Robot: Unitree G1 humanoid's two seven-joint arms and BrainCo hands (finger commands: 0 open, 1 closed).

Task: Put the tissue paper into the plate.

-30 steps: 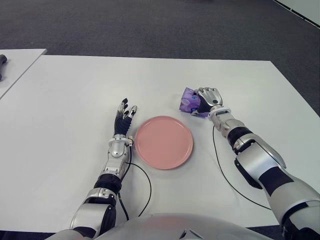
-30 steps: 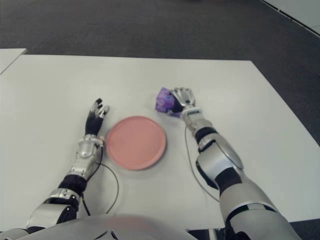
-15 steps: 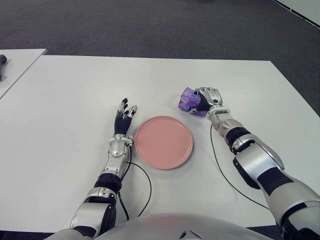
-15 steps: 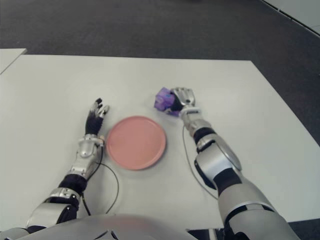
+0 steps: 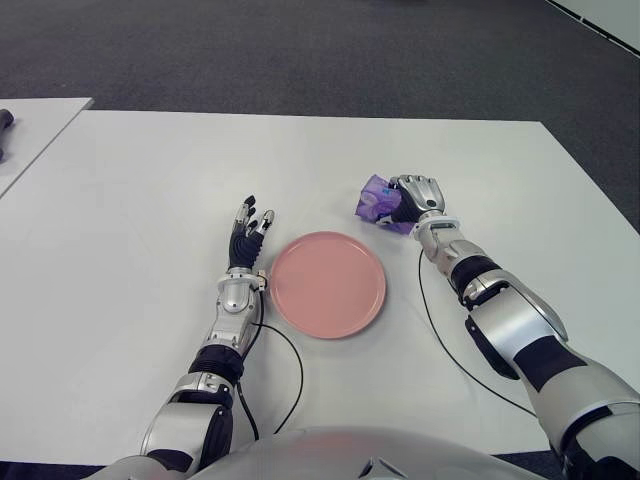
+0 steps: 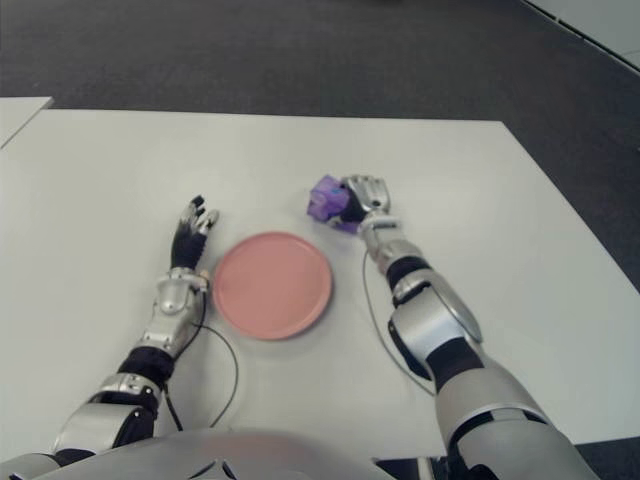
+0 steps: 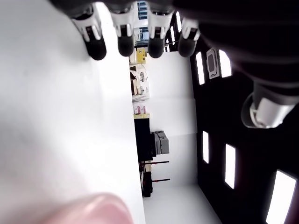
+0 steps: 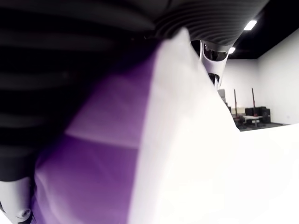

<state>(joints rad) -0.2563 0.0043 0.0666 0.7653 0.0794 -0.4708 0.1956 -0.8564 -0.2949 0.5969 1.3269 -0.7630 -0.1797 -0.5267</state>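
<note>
A purple and white tissue pack [image 5: 379, 202] is held in my right hand [image 5: 413, 200], whose fingers are curled around it, just above the white table [image 5: 150, 170] behind and to the right of the plate. In the right wrist view the tissue pack [image 8: 140, 154] fills the picture, pressed against the palm. The pink plate [image 5: 327, 283] lies empty at the table's middle, in front of me. My left hand [image 5: 247, 232] shows just left of the plate with its fingers stretched out and nothing in them.
A thin black cable [image 5: 450, 350] runs along the table beside my right forearm, and another cable [image 5: 285, 360] loops by the left forearm. A second white table [image 5: 30, 130] stands at the far left with a dark object at its edge. Dark carpet lies beyond.
My right hand with the tissue pack has barely moved. The left hand and the plate have not moved.
</note>
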